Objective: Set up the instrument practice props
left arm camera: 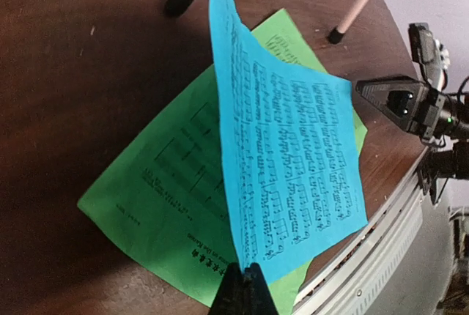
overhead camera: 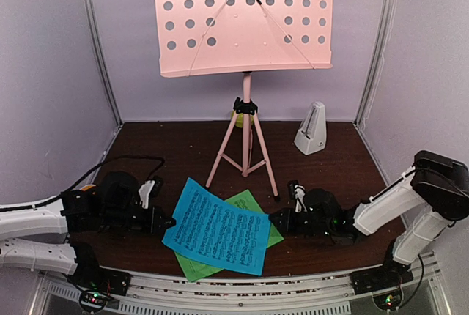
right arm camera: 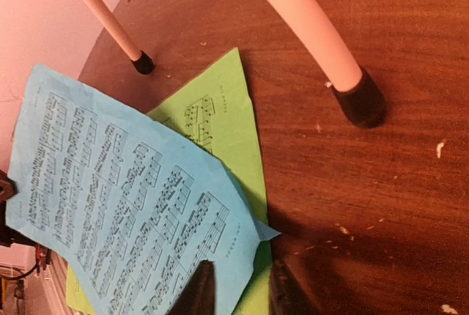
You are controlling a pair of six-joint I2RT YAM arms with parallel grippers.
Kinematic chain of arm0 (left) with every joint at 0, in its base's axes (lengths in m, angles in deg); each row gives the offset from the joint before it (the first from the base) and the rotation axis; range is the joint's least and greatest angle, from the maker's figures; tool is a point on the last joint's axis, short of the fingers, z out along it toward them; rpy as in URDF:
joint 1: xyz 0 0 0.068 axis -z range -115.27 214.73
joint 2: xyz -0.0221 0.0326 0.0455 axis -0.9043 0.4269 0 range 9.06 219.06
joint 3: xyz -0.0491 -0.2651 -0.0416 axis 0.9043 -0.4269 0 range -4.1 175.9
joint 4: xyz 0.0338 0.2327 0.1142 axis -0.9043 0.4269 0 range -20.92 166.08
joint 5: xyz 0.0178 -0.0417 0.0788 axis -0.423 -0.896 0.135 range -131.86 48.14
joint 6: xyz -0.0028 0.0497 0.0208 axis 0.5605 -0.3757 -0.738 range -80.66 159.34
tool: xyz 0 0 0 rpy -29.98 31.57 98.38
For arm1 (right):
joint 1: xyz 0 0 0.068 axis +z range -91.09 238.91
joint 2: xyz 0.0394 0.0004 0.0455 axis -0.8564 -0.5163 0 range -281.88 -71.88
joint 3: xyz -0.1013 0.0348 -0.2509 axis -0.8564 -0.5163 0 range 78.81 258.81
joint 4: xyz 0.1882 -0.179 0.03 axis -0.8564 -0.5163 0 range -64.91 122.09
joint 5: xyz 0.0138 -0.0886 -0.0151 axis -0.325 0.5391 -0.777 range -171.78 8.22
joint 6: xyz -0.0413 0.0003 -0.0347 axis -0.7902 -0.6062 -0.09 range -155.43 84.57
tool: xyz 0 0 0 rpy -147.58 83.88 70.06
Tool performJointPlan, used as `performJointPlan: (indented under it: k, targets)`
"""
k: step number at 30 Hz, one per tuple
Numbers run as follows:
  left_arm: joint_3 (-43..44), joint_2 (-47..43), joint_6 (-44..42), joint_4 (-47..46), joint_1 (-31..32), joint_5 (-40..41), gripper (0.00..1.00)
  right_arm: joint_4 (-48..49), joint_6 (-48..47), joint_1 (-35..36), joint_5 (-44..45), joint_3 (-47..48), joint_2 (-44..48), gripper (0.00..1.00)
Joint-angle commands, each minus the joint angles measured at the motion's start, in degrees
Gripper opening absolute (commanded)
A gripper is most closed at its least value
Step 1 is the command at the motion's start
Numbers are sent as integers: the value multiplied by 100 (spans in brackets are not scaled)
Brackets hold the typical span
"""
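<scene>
Pinching the 9 o'clock edge of the blue music sheet, the left hand has its fingers pressed together on the paper. That side of the sheet rises off the green music sheet, which lies flat on the table beneath. At the blue sheet's 3 o'clock edge the right hand has its fingers slightly spread, one on either side of the paper's corner, with a gap showing between them. Both sheets lie at 6 o'clock from the tripod legs of the pink music stand, whose perforated desk stands at the back. The white metronome stands at 3 o'clock of those legs, well apart from both hands
</scene>
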Motion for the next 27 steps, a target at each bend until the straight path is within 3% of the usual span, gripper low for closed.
performJointPlan:
  k: [1, 4, 9, 16, 27]
  targets:
    - [715, -10, -1779, 627, 33, -176, 0, -454, -747, -15, -246, 120, 627, 42]
    - [896, -57, -2310, 435, 28, -864, 0, -683, -1246, -22, -448, 191, 1158, 66]
    - [1153, -270, -2794, 172, 28, -1745, 0, -1330, -2094, -33, -644, 361, 2112, 86]
    - [1507, -273, -3125, -67, 28, -3077, 0, -2019, -2960, -30, -1216, 666, 2954, 98]
    - [2053, -172, -3424, 54, 32, -4181, 0, -2717, -3693, 17, -2041, 1278, 3392, 100]
